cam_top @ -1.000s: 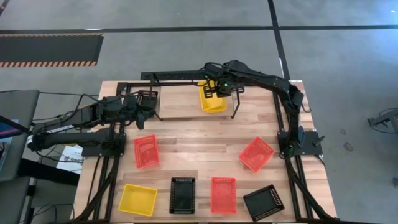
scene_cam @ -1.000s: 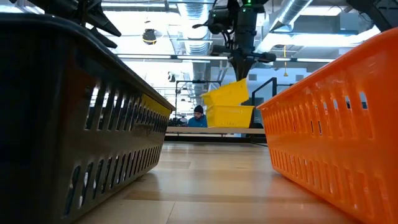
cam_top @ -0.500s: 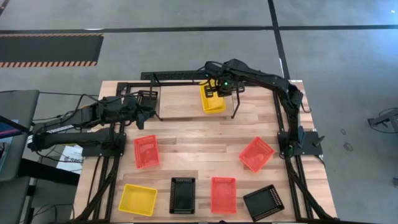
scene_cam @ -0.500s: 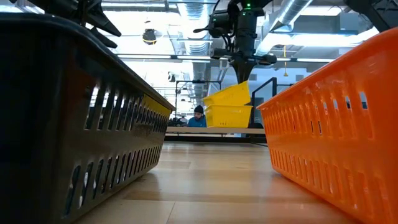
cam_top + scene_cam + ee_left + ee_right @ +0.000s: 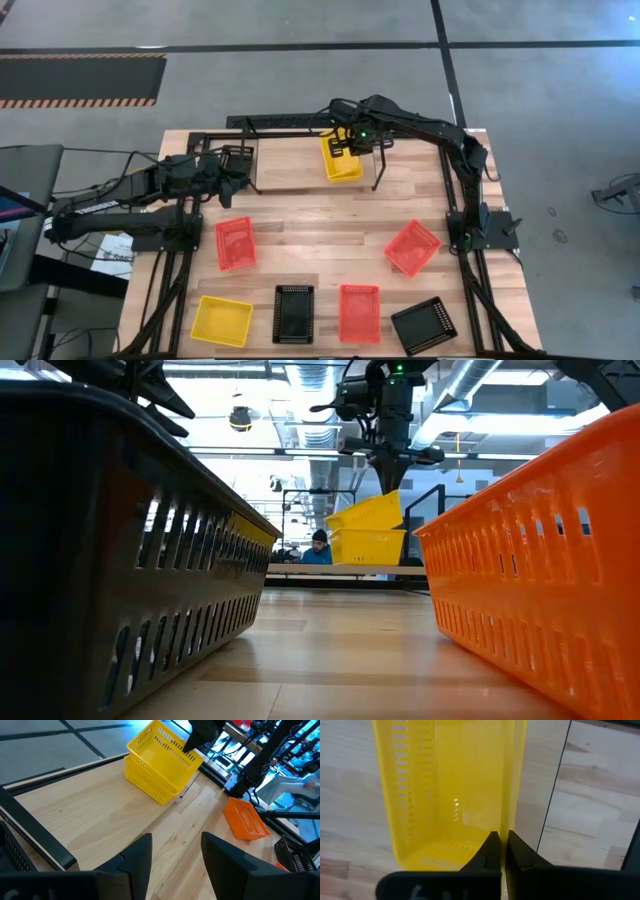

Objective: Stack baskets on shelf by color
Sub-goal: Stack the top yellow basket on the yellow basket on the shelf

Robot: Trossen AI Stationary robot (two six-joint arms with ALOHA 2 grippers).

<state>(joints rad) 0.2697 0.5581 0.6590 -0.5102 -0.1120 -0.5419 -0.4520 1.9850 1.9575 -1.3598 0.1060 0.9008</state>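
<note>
yellow basket (image 5: 445, 795) | wall pinched by right gripper (image 5: 501, 851) | tilted on another yellow basket (image 5: 368, 546)

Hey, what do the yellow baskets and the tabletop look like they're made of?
The yellow baskets look like molded plastic with a slight sheen: thin walls, even rows of slots, uniform colour. The right hand pinches the upper one's wall. The tabletop looks like light, smooth wood: grain lines and joined planks show, and the low view shows a soft gloss, perhaps varnish.

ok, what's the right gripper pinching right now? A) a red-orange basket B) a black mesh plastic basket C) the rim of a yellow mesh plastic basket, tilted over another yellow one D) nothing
C: the right gripper is shut on the wall of the upper yellow mesh plastic basket, which sits tilted on the lower yellow basket.
</note>
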